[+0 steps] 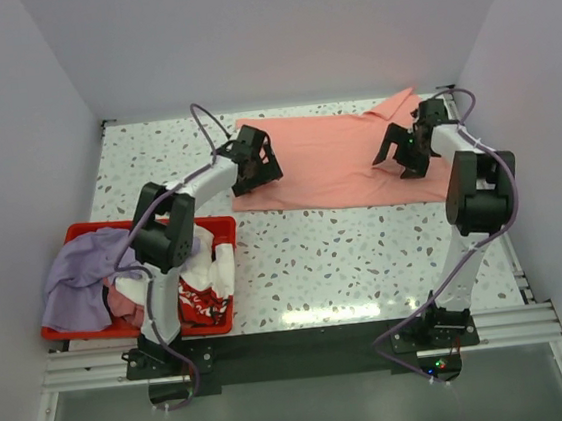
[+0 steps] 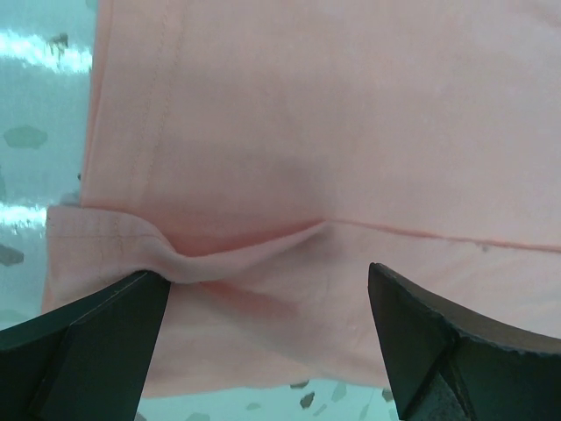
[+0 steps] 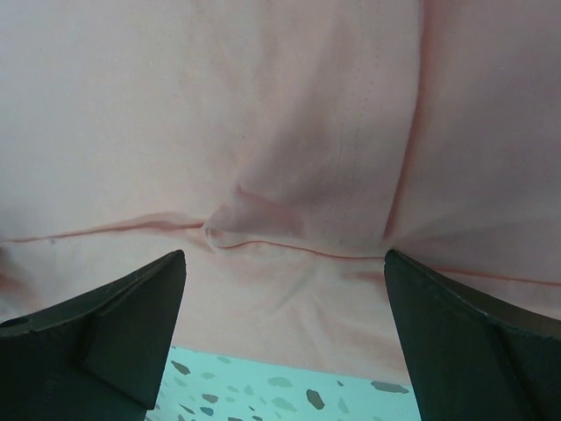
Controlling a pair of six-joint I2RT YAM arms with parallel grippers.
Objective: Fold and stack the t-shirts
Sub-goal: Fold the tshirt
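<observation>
Your left gripper (image 1: 254, 165) has its jaws spread wide, empty, just above the left end of the salmon-pink t-shirt (image 1: 336, 159), over a puckered hem fold. Your right gripper (image 1: 405, 150) gapes equally wide over that shirt's right end. Near-left of the shirt, the red crate (image 1: 220, 223) holds the lavender tee (image 1: 79, 277) and the white red-printed tee (image 1: 208, 283).

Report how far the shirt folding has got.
Done: the salmon-pink t-shirt lies folded in half lengthwise on the table. In hand: left hand and right hand, both open, sit over its near edge. Left: folding it further, plus the lavender t-shirt and white t-shirt heaped in the red crate; no stack yet.
</observation>
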